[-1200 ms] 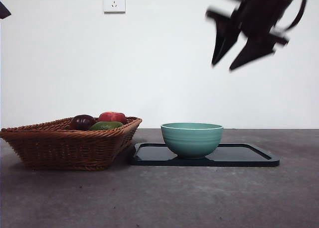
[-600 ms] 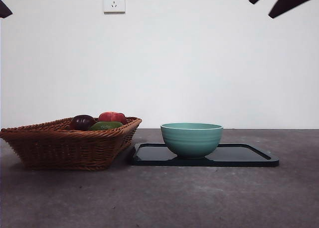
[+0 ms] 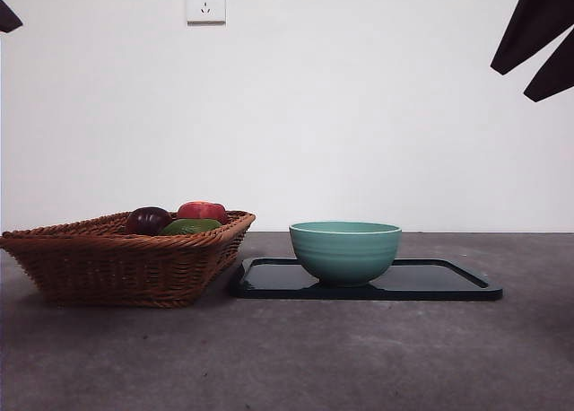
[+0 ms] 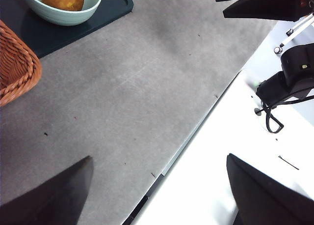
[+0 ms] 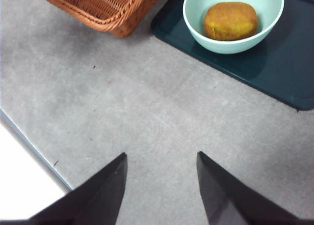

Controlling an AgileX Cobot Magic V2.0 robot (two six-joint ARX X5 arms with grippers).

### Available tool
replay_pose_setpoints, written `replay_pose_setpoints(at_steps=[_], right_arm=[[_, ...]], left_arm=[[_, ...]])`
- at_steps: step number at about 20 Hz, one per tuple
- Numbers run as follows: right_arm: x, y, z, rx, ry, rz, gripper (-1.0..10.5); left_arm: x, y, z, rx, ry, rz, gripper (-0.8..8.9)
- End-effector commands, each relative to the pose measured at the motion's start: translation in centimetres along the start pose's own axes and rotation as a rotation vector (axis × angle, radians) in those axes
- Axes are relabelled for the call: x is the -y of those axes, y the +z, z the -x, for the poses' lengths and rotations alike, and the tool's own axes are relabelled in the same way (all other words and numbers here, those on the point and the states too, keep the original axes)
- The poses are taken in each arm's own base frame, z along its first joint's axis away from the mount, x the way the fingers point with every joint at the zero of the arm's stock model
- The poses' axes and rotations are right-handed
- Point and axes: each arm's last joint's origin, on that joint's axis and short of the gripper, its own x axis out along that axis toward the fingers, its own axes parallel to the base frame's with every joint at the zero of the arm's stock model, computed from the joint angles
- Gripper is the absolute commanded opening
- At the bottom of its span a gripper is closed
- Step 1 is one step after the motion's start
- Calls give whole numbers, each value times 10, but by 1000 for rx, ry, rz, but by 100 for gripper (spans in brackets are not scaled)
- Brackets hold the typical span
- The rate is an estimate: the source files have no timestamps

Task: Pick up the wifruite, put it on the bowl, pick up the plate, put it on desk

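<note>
The wifruite (image 5: 230,21) lies inside the bowl (image 3: 345,251), resting on its bottom; both wrist views show it there, while the front view hides it behind the bowl's wall. The bowl stands upright on a dark tray (image 3: 439,281), towards the tray's end nearest the basket (image 3: 117,263). The tray lies flat on the grey worktop (image 3: 287,357).

The wicker basket sits just beside the tray, on the worktop. In it, the front view shows 3 fruits above the rim: a dark purple one (image 3: 148,220), a red one (image 3: 203,211) and a green one (image 3: 190,225), packed close together.

The right tool (image 5: 159,185) hangs high over bare worktop, well apart from the bowl and tray, with its 2 jaws spread and nothing between them. In the front view it shows as 2 dark blades at the upper right corner.

The left tool (image 4: 157,190) hangs over the worktop's edge, far from the bowl, with its jaws wide apart and empty. In the front view a small black tip (image 3: 7,18) shows at the upper left corner.

A white wall socket (image 3: 205,1) sits on the wall behind.
</note>
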Motion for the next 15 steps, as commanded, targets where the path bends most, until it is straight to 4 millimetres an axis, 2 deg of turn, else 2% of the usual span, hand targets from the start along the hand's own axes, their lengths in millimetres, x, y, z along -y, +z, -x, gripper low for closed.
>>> replay_pose_setpoints(at_steps=[1, 11, 15], right_arm=[[-2, 2, 0, 8, 10, -3, 226], [-2, 2, 0, 8, 10, -3, 225], [-2, 2, 0, 8, 10, -3, 226]], left_arm=[[1, 3, 1, 11, -11, -29, 429], [1, 6, 1, 31, -10, -42, 429], [-3, 26, -5, 121, -8, -87, 430]])
